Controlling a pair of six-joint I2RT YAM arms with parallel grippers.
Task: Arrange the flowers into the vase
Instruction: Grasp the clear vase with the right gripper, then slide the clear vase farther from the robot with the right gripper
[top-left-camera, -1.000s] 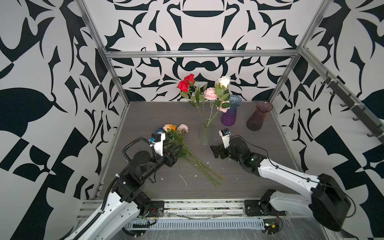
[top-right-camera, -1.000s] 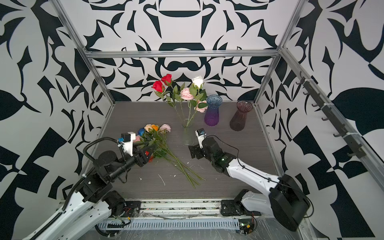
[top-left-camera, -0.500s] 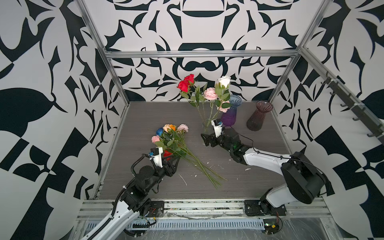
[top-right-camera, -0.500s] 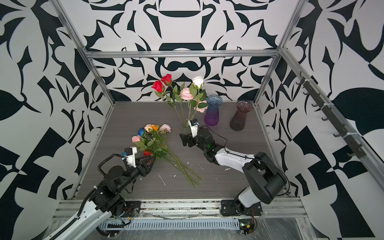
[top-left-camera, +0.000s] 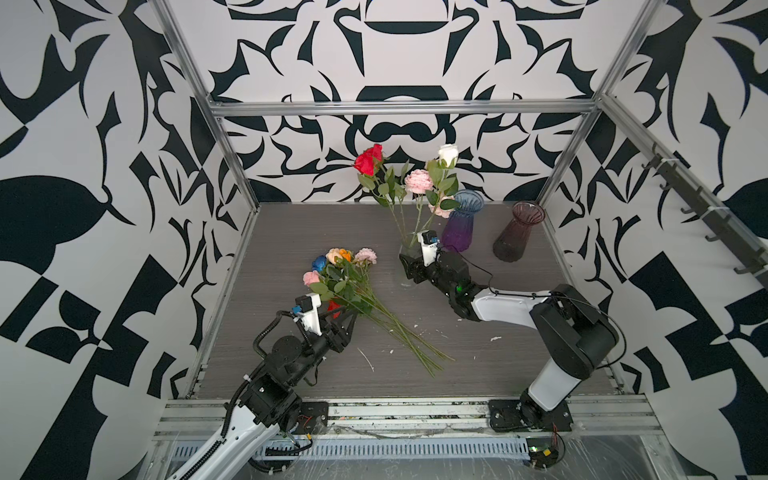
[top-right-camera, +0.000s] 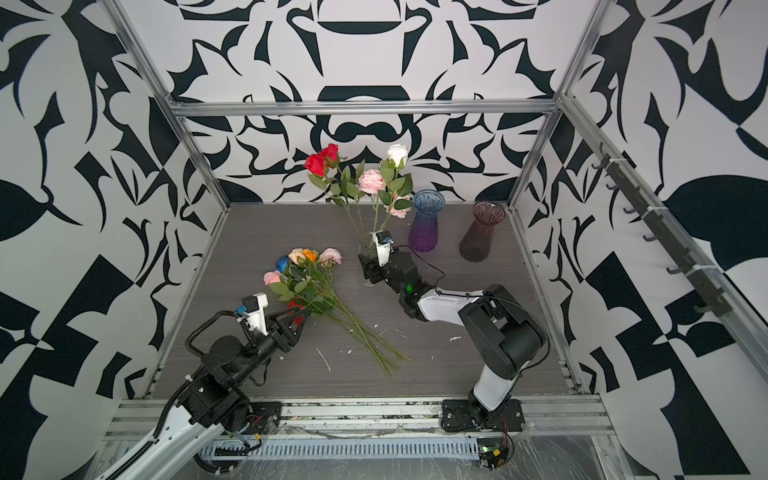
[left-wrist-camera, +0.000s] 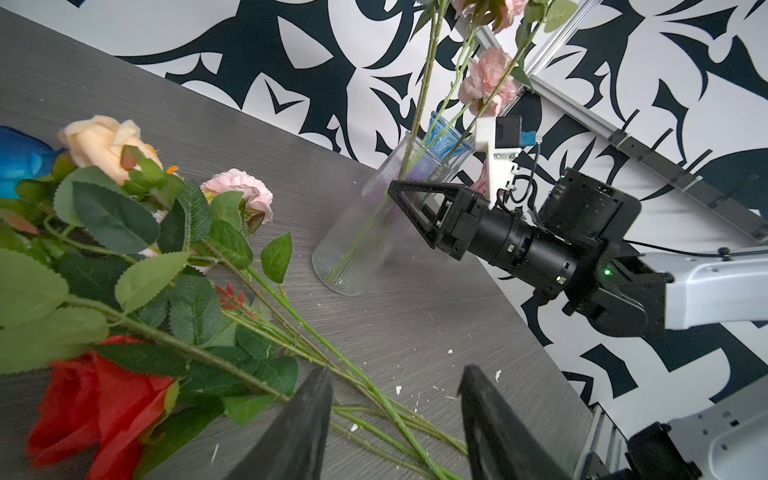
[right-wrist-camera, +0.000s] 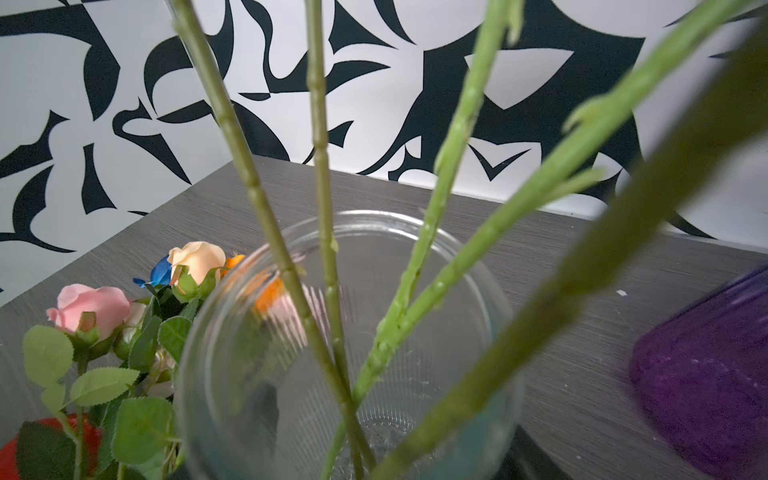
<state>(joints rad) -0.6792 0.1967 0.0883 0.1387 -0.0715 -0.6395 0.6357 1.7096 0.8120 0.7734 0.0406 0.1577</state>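
Right gripper (top-left-camera: 409, 269), on an arm stretched in from the near right, sits at the clear glass vase (left-wrist-camera: 353, 249) in the middle of the grey table (top-left-camera: 291, 232). Its black fingers stand on either side of the vase's upper half. Whether they press the glass cannot be told. The vase stands upright and holds several flowers: red roses (top-left-camera: 368, 162) leaning left, a white rose (top-left-camera: 448, 153) and a ruffled pink bloom (top-left-camera: 417, 181), all high above the rim.

Left gripper (left-wrist-camera: 397, 370) has its two fingers well apart, gripping nothing. It is set over the green stems of a loose bunch of flowers (top-left-camera: 345, 286) that lies flat on the table, left of the vase and nearer. The thin stems show in the gap between the fingers. The bunch's heads point far-left: blue, peach, orange and pink blooms, with a red rose (left-wrist-camera: 95, 399) closest to the gripper.

Just right of the clear vase and farther back stands a purple vase (top-left-camera: 459, 228), and right of that a dark plum vase (top-left-camera: 515, 235).
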